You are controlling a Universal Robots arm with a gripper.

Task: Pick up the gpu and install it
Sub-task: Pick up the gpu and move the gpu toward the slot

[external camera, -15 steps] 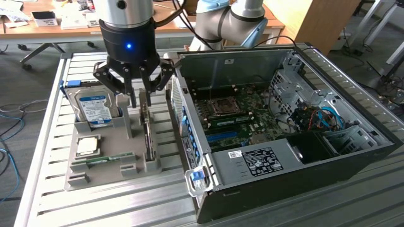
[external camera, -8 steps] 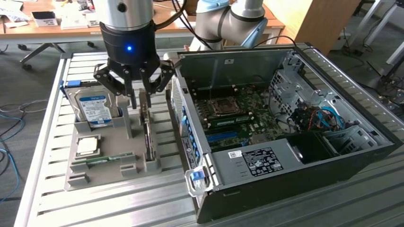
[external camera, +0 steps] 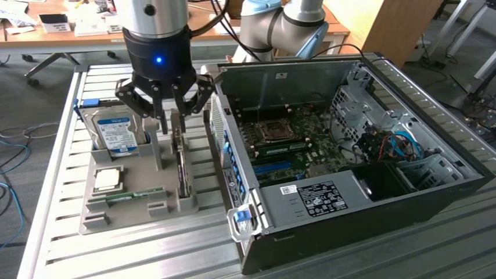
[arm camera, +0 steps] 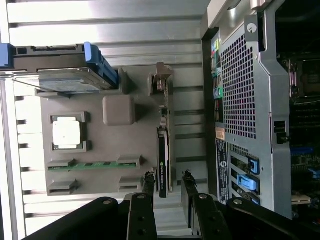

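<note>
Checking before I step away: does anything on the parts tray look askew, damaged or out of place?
Nothing stands out. The gpu stands on edge in its slot of the grey tray, hard drive, processor and memory stick sit in theirs, and the open end effector straddles the gpu.

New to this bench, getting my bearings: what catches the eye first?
The open computer case with its bare motherboard takes the exterior view's right. Beside it, the gripper hangs open astride the gpu, which stands on edge in a grey tray with a hard drive.
</note>
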